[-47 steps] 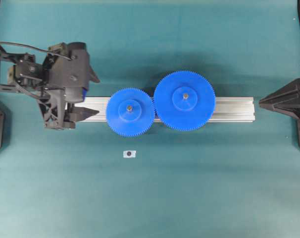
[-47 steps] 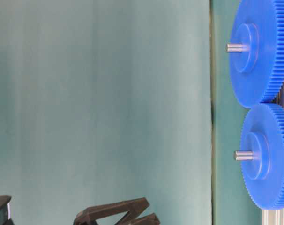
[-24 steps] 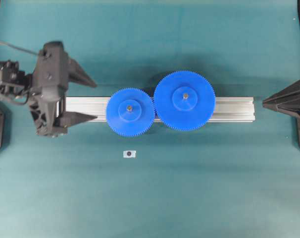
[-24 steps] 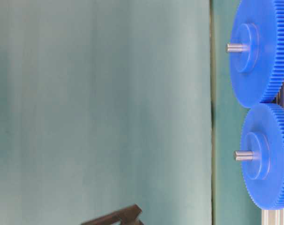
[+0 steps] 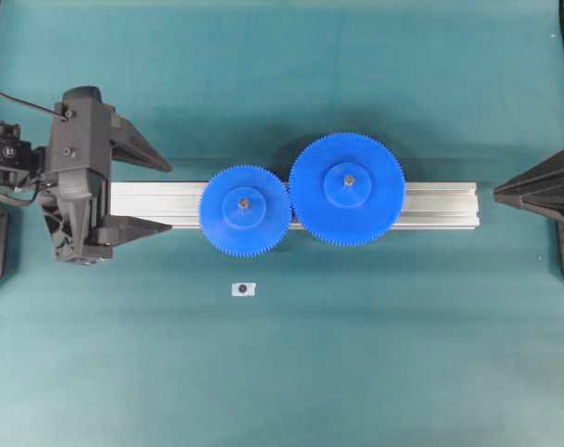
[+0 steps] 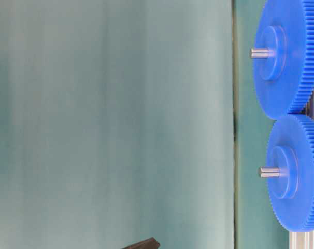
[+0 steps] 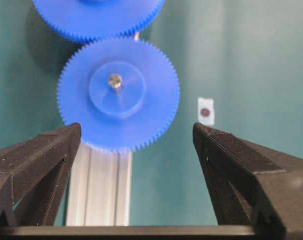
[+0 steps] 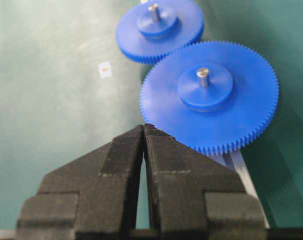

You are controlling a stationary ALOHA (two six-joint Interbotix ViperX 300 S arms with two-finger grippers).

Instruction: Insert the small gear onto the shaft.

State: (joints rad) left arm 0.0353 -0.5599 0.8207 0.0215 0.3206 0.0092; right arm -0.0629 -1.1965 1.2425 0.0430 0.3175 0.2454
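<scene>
Green mat: two gears, two pins.

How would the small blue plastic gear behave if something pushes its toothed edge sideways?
The small blue plastic toothed gear would probably spin rather than slide, since the thin grey metal shaft passes through its hub. It looks stiff. Its teeth meet the larger blue gear, which may turn too.

A big blue gear sits on a long silver metal rail. A small grey pin sticks up from its middle. The rail lies flat on a green table. A tiny white tag with a dark dot lies on the table, near the rail but not touching it.
</scene>
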